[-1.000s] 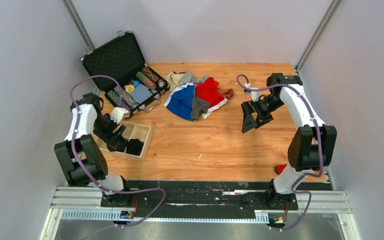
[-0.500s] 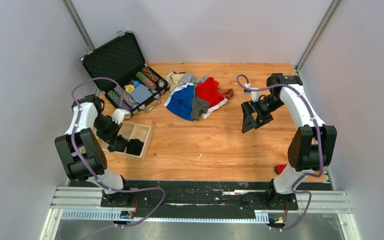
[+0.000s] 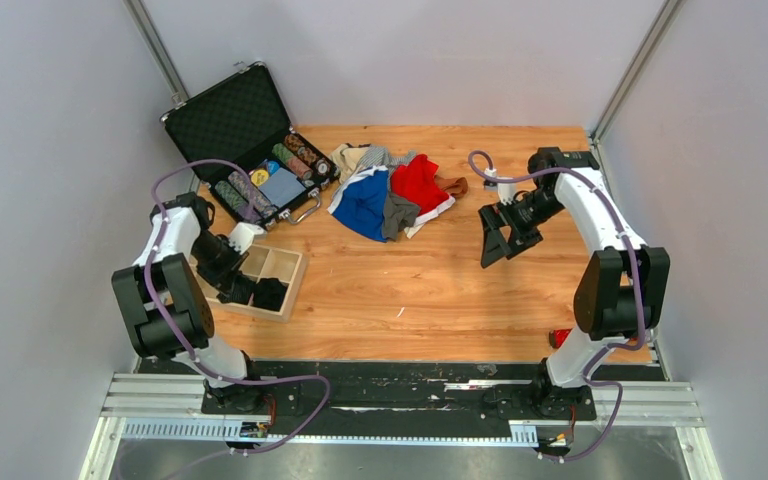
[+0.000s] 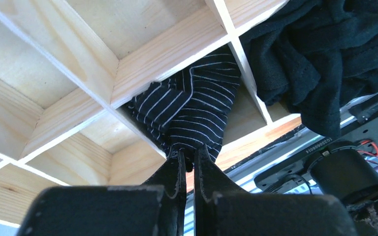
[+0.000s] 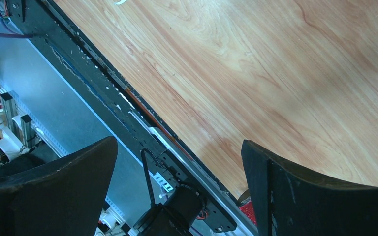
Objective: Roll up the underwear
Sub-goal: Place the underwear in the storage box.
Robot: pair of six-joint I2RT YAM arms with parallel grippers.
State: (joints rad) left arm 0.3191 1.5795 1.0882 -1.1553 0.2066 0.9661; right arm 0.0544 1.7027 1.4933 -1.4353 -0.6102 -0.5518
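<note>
— Where is the underwear at this moment?

— Most of it lies in a loose heap of underwear (image 3: 390,195) at the far edge of the counter (image 3: 440,290), about the middle. Two dark pieces sit in the wooden box (image 3: 280,262) by the left edge. The left fingers (image 4: 182,167) are pressed together and pinch a fold of the striped underwear (image 4: 194,105) inside one compartment.

— And the right fingers (image 3: 493,240)?

— Spread wide, holding nothing, above bare wood on the right side, well apart from the heap.

— What can go wrong, you think?

— The pinch takes only a thin fold, so the cloth may slip out. The striped piece also lies against a divider (image 4: 167,54); if it catches there, a pull could drag or tip the light box. And the black piece (image 4: 325,54) hangs over the box's outer wall in the next compartment, just beside it, so it may come along or fall out.
</note>
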